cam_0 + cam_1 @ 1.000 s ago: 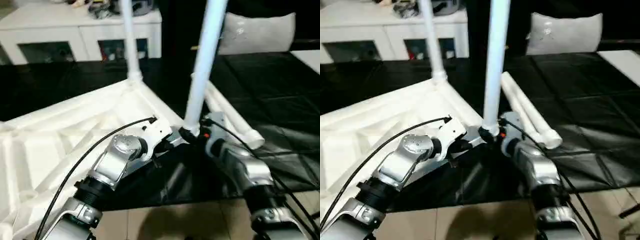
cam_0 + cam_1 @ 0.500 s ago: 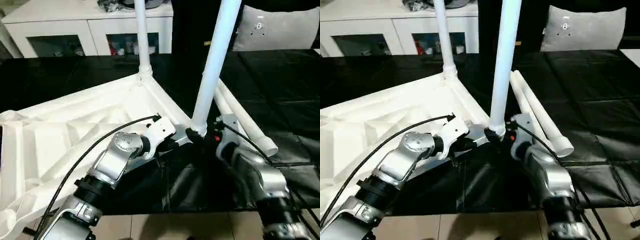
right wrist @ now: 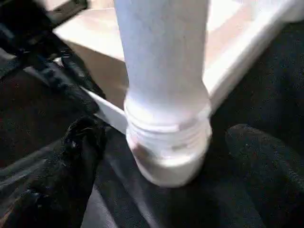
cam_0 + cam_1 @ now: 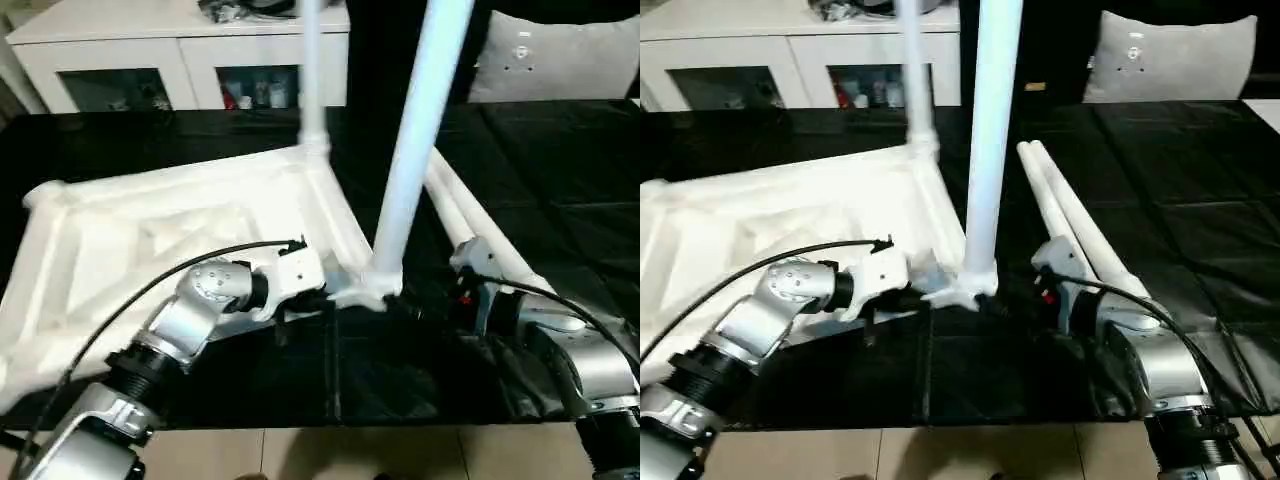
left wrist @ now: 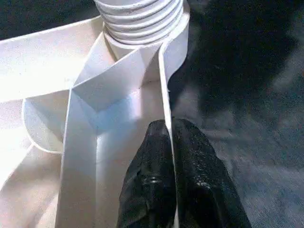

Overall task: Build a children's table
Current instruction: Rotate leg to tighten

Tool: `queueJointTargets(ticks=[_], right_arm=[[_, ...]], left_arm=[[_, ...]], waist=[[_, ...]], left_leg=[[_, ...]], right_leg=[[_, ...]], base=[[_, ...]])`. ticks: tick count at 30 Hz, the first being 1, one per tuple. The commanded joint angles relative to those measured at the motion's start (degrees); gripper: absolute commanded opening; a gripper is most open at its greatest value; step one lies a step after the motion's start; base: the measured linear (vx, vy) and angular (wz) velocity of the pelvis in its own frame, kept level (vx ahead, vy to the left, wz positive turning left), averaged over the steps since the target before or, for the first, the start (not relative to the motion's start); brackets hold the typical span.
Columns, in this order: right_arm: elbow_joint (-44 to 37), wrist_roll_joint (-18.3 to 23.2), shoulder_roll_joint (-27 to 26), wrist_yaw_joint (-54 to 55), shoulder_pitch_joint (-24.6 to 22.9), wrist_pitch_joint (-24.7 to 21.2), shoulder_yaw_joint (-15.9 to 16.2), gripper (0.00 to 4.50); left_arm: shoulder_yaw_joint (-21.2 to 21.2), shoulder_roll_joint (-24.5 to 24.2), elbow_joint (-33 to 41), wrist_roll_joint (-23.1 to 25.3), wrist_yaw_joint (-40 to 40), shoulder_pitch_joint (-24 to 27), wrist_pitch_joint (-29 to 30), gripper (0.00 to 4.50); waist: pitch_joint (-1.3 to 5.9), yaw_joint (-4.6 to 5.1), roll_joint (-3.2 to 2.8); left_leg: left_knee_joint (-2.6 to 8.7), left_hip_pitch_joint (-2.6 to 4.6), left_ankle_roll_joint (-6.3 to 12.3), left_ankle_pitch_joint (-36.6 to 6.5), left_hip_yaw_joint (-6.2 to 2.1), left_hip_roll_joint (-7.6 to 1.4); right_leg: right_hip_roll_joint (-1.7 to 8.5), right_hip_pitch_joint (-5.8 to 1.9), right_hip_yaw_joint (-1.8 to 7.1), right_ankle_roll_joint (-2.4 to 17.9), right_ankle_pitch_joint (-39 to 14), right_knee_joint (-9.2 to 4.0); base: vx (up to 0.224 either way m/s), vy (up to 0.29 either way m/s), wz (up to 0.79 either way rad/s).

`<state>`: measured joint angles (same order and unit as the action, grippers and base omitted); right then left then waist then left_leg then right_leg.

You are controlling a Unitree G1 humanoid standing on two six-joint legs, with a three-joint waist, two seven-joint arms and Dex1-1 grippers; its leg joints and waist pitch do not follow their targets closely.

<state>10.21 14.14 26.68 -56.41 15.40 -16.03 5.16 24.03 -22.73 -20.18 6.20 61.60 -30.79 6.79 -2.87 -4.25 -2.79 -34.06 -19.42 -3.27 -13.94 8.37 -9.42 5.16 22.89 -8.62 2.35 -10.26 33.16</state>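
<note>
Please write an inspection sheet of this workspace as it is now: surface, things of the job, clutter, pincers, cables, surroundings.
Surface: black mat, tiled floor at near edge.
Job's things: white top upside down, ribs up; far leg and near leg upright in corner sockets; two loose legs lie side by side on the mat.
Clutter: nothing seen on the mat.
Pincers: left pincer shut on the top's rim beside the near leg; right pincer open, fingers either side of that leg's threaded base.
Cables: black cable over the left arm; another along the right arm.
Surroundings: white cabinet, grey cushion.
</note>
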Motion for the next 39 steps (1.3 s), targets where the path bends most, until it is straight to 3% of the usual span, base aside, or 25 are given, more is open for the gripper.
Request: queueJointTargets(ticks=[1,6,7,10,12,25,29,31,32,35,36,39], right_arm=[[-0.1,0.5,1.0,-2.6,1.2,0.9,1.2,4.45],[3.1,-1.1,1.5,-6.9,3.6,3.5,3.8,4.45],[3.8,-1.4,1.3,-7.4,4.1,4.0,4.1,4.18],[5.1,-0.6,1.0,-9.2,5.1,3.4,4.5,4.10],[5.4,-0.2,0.9,-9.9,5.5,2.9,4.7,3.78],[6.4,2.2,0.0,-13.0,5.8,0.5,4.6,2.81],[4.5,2.4,-2.6,-7.8,5.0,-4.0,4.2,2.74],[4.4,1.5,-4.6,-3.7,4.9,-5.8,4.3,2.73],[4.7,1.2,-6.1,-1.2,5.1,-6.5,3.9,2.73],[6.9,0.7,-11.0,7.6,6.5,-8.9,1.8,2.73],[8.6,-0.1,-13.1,12.3,7.5,-10.0,0.8,2.73],[13.8,-2.3,-17.1,23.8,10.5,-11.6,-2.3,2.73]], left_arm=[[4.7,-1.5,-0.7,1.5,4.9,0.6,-2.2,0.00],[6.1,-2.7,-1.3,1.7,9.0,0.0,-6.3,0.00],[6.3,-2.8,-1.5,1.8,9.4,-0.2,-6.7,0.00],[6.6,-3.0,-1.8,2.1,9.9,-0.6,-7.5,0.00],[6.7,-3.0,-1.9,2.1,10.1,-0.7,-7.7,0.00],[6.2,-2.7,-3.0,1.5,10.5,-0.6,-7.6,0.00],[4.1,-1.5,-0.3,-0.3,8.1,1.3,-0.5,0.00],[2.5,0.1,1.2,-1.6,5.6,2.0,3.9,0.00],[1.7,1.3,1.8,-2.0,3.9,2.2,6.1,0.00],[-0.6,5.4,3.1,-2.8,-2.0,2.5,11.8,0.00],[-1.6,7.9,3.4,-3.1,-5.3,2.4,14.6,0.00],[-3.7,13.6,3.5,-2.8,-12.5,1.6,20.2,0.00]], waist=[[3.93,-0.09,0.75],[3.77,-0.91,0.87],[3.81,-0.95,1.11],[3.82,-1.25,0.98],[3.85,-1.30,0.99],[4.03,-1.47,1.17],[4.05,-1.32,1.07],[3.78,-1.05,1.01],[3.38,-0.57,1.19],[3.13,0.11,1.20],[3.08,0.51,1.48],[3.07,1.96,1.32]], left_leg=[[3.10,-0.81,9.50,3.4,-0.89,-4.11],[3.05,-0.74,8.37,1.7,-0.61,-4.04],[3.08,-0.71,8.05,1.6,-0.59,-4.11],[3.09,-0.78,7.24,0.8,-0.68,-4.11],[3.05,-0.81,6.97,0.8,-0.69,-4.14],[2.79,-0.94,7.00,1.9,-0.66,-3.97],[2.90,-0.92,6.30,2.5,-0.77,-4.24],[3.02,-0.91,5.40,0.8,-0.65,-3.97],[3.40,-0.81,3.87,-2.6,-0.54,-3.63],[3.58,-0.40,1.82,-5.8,-0.49,-3.23],[3.65,-0.58,1.46,-6.6,-0.58,-3.08],[3.54,-0.65,1.22,-7.8,-0.76,-2.94]], right_leg=[[4.84,-3.95,4.44,11.1,-6.1,-2.65],[4.91,-3.79,4.45,11.1,-8.9,-2.85],[4.96,-3.87,4.52,11.0,-9.1,-2.77],[4.92,-3.94,4.49,10.6,-10.1,-2.77],[4.96,-3.97,4.53,10.2,-10.2,-2.76],[4.81,-3.95,4.43,9.5,-10.5,-2.62],[4.87,-3.99,4.50,10.0,-9.5,-2.34],[4.90,-3.96,4.38,9.7,-12.1,-2.86],[4.79,-4.11,4.18,7.5,-18.6,-3.85],[4.69,-3.83,3.83,5.1,-25.6,-5.00],[4.63,-3.98,3.65,3.8,-27.1,-5.25],[4.52,-3.82,3.21,3.4,-27.9,-5.71]], base=[[0.000,0.000,0.00],[0.000,0.000,0.00],[0.000,0.000,0.00],[0.000,0.000,0.00],[0.000,0.000,0.00],[0.000,0.000,0.00],[0.000,0.000,0.00],[0.000,0.000,0.00],[0.000,0.000,0.00],[0.000,0.000,0.00],[0.000,0.000,0.00],[0.000,0.000,0.00]])
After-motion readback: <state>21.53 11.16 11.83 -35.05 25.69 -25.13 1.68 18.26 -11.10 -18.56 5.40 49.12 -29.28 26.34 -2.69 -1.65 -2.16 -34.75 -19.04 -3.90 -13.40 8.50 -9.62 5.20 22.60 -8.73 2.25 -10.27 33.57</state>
